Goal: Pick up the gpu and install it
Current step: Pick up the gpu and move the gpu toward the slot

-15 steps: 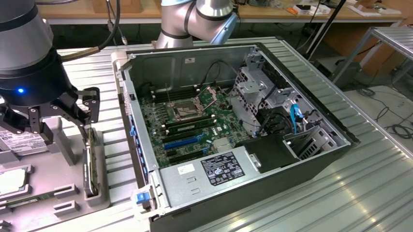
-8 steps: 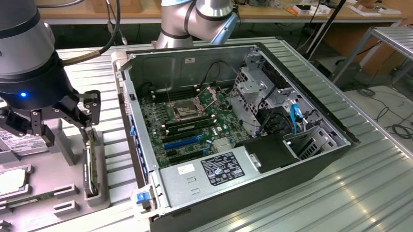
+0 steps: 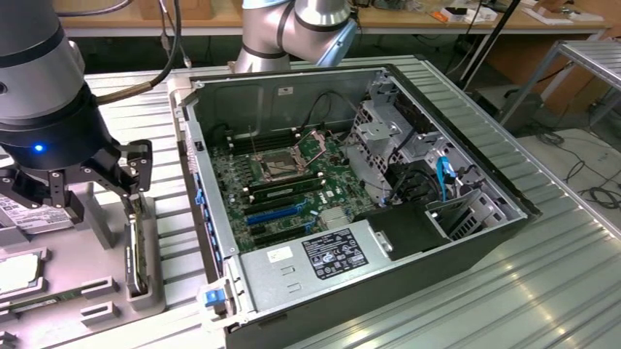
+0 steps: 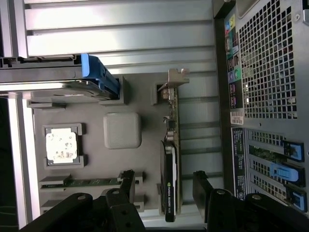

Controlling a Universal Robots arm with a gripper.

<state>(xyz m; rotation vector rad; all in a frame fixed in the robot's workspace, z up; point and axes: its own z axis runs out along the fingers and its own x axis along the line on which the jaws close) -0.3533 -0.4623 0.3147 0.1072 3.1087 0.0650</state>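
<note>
Thin dark green gpu card with silver bracket (image 4: 169, 162) stood on edge in grey moulded tray (image 4: 145, 159), at eight o'clock of open black computer case (image 3: 408, 280), black gripper (image 4: 164, 176) held spread above it, nothing grasped

Nothing reads clearly. The power supply's black label (image 3: 330, 253) carries fine white print, and the gpu (image 4: 170, 186) edge bears a small green logo.
</note>
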